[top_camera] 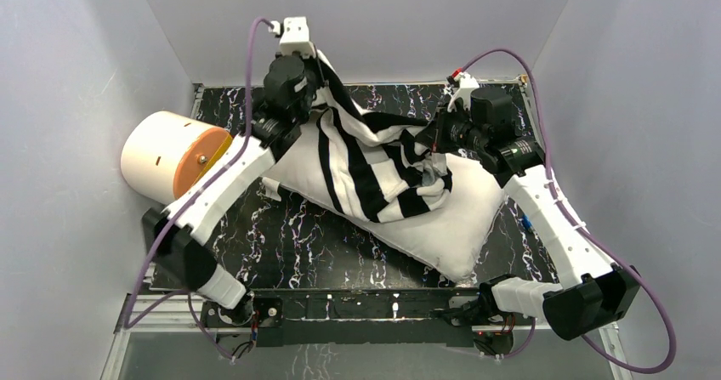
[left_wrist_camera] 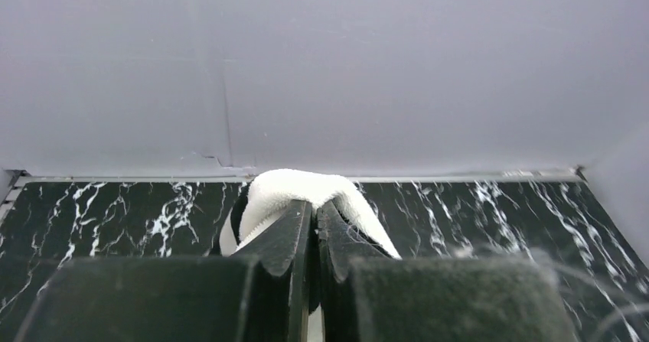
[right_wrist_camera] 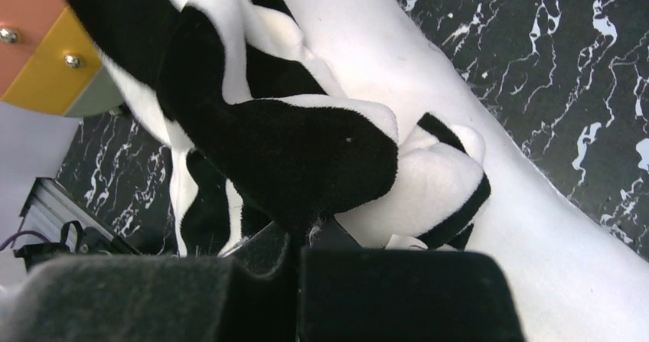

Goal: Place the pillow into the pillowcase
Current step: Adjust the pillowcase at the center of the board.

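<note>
Now my left gripper (left_wrist_camera: pixel 312 239), at eleven o'clock, and right gripper (right_wrist_camera: pixel 302 241), at two, each pinch the pillowcase (top_camera: pixel 366 166); I should pull evenly, mouth taut, over the pillow (top_camera: pixel 451 218).

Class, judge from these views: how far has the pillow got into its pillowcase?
Done: the striped pillowcase lies bunched over the middle of the pillow. In hand: the left fingers and right fingers are each shut on case fabric. To do: the pillow's left and right ends are bare, and the case must be drawn over them.
</note>
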